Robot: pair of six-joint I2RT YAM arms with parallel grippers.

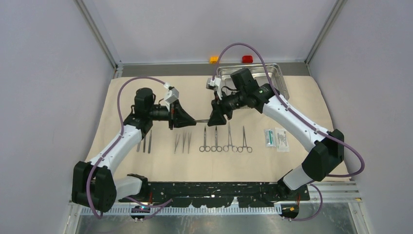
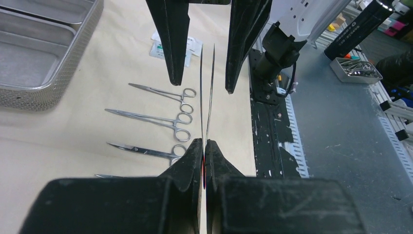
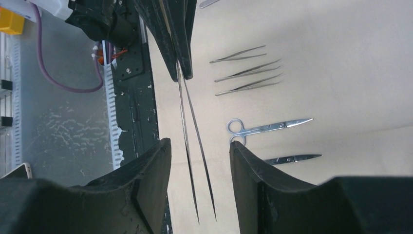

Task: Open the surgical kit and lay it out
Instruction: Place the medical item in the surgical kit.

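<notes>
Tweezers (image 2: 207,92) are pinched at the joined end by the left gripper (image 2: 204,146), clamped tight. The prongs are set between the spread fingers of the right gripper (image 3: 199,144), untouched. The tweezers are slim, shiny and slightly parted, held level above the beige cloth (image 1: 292,97), behind the clamps (image 1: 216,141). Both arms are reached inward, grippers faced tip to tip.

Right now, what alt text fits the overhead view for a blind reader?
Over a beige cloth, the robot's left tool pinches one end of long tweezers while the right tool stands open around the other end. Straight handles, more tweezers, ring-handled clamps and two packets lie in a row; a steel tray sits behind.
</notes>
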